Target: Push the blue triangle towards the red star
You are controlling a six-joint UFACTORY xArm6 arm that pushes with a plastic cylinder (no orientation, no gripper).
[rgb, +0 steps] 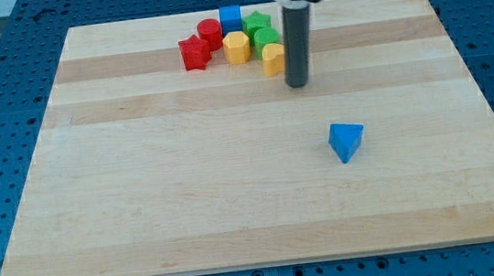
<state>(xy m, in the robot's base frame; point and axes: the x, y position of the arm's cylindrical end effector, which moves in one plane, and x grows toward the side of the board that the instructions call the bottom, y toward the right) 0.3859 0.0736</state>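
The blue triangle [347, 140] lies alone on the wooden board, right of centre. The red star [194, 53] sits at the left end of a cluster of blocks near the view's top. My tip [298, 85] rests on the board just right of the cluster, beside a yellow block [273, 59]. It is above and a little left of the blue triangle, well apart from it.
The cluster also holds a red cylinder [209, 32], a blue cube [231, 17], a yellow hexagon [236, 46], a green star [257, 21] and a green block [265, 39]. The board [142, 186] lies on a blue perforated table.
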